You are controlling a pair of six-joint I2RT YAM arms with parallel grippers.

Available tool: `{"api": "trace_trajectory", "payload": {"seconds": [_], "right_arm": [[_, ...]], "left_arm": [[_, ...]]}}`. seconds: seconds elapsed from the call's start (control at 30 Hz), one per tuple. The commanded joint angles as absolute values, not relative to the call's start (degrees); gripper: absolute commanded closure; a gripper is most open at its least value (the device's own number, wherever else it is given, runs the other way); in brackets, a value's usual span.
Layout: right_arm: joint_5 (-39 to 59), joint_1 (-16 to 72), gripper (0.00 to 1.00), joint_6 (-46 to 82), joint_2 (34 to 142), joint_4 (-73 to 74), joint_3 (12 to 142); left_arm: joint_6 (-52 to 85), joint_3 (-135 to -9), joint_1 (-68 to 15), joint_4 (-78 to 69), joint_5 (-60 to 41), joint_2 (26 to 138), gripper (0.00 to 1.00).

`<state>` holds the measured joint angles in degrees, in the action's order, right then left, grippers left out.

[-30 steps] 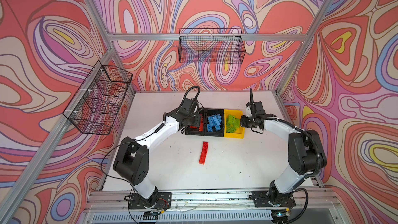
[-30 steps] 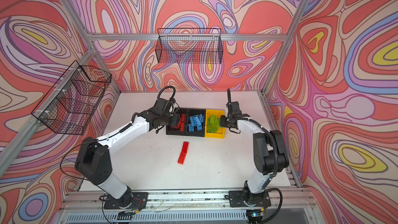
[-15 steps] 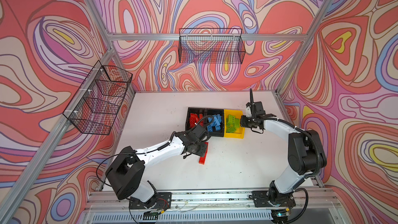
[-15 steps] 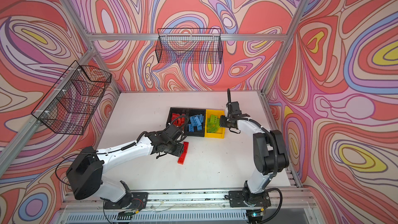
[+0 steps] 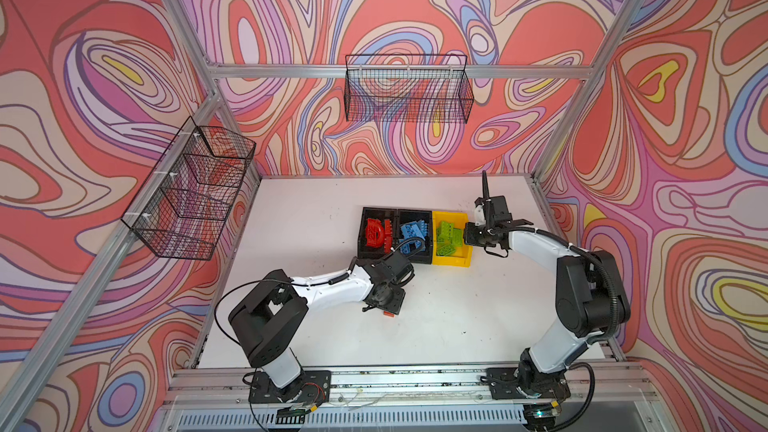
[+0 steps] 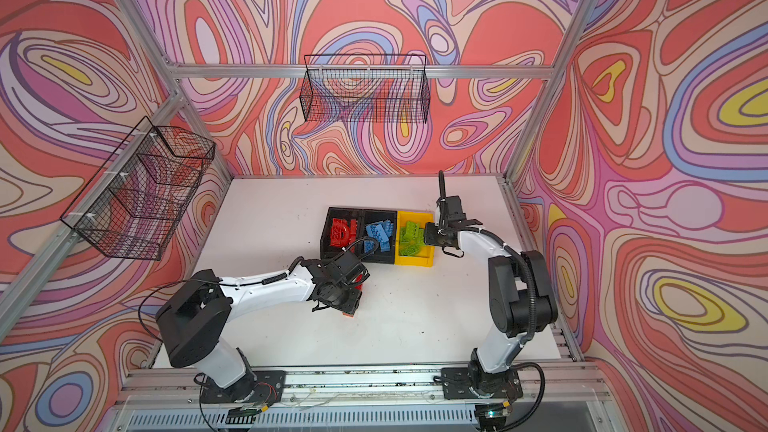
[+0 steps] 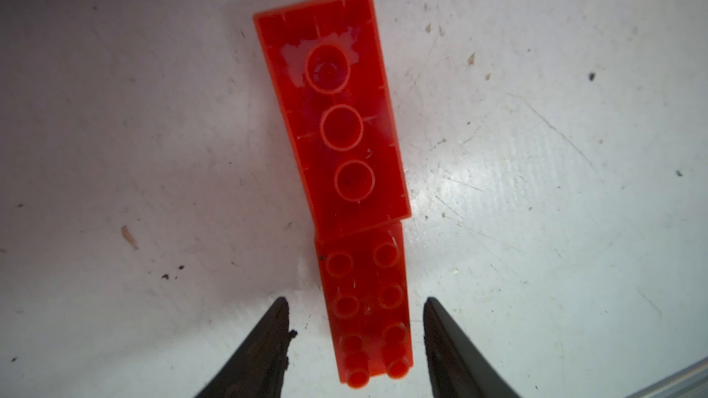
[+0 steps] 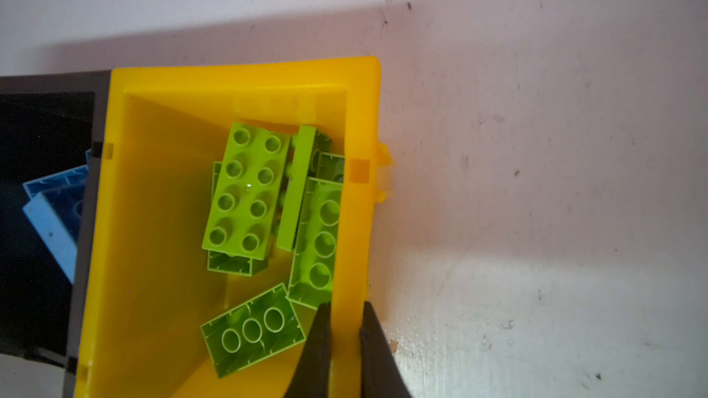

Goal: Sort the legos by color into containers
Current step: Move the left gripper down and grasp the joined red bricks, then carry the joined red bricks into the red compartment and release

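Red lego pair [image 7: 344, 128] lies end-to-end on table [image 7: 536, 147], directly beneath left pincer [image 7: 355, 302]. Long axis runs straight away from pincer; spread jaws flank near end across narrow width. Right pincer [image 8: 344, 306] pinches yellow container [image 8: 237, 74] wall, well apart; left arm nearer.

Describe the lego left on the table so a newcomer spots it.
On the white table, look in front of the bin row, under the left gripper. Two red legos lie end to end between its open jaws. All other legos sit in bins.
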<state>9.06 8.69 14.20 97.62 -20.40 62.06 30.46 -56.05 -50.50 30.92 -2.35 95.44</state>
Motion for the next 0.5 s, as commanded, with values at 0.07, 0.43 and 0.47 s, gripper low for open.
{"api": "trace_trajectory", "payload": {"seconds": [0.07, 0.43, 0.47], "right_arm": [[9.42, 8.81, 0.98, 13.02, 98.44, -22.15, 63.71], [9.14, 8.81, 0.98, 13.18, 98.21, -22.17, 63.28], [9.14, 8.79, 0.98, 13.18, 98.17, -22.1, 63.28]], "left_arm": [[31.11, -55.64, -50.89, 30.37, -1.0, 98.35, 0.44], [29.42, -55.68, -49.73, 32.1, 2.95, 93.65, 0.73], [28.83, -55.87, -49.22, 32.54, 3.36, 92.76, 0.75]]}}
